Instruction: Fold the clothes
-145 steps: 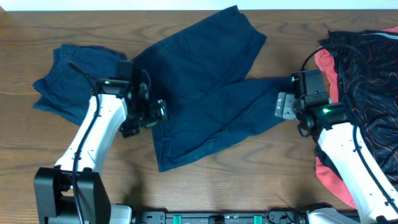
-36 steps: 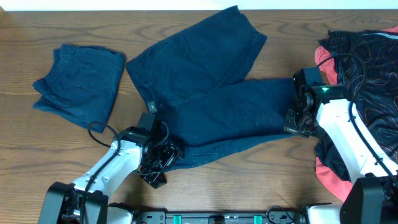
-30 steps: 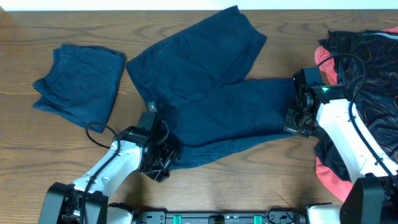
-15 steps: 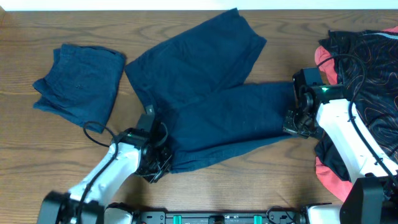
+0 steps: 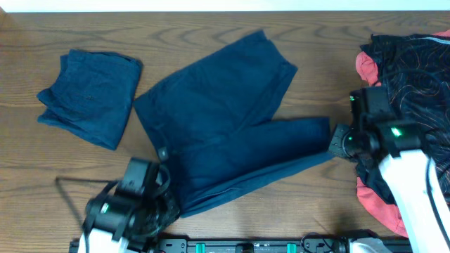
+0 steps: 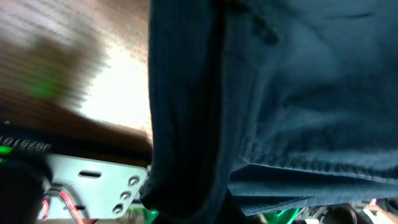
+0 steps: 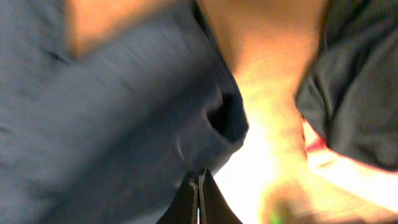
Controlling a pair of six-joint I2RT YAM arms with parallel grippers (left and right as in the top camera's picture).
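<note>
Navy shorts (image 5: pixel 225 133) spread overhead, right hand (image 7: pixel 198 186) pinching hem in wrist view, left hand (image 5: pixel 166 205) pinching the near corner.

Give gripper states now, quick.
Left gripper: closed on the near corner of the dark navy-blue cloth shorts.
Right gripper: closed on a corner of those shorts.

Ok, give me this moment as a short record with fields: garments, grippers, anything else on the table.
spread shorts: navy, opened out mid-table, legs splayed
folded garment: navy, at left, apart from the shorts
left gripper: shut on the shorts' near corner
right gripper: shut on the shorts' leg hem nearest it
patterned pile: black and red cloth, right edge
table: brown wood
</note>
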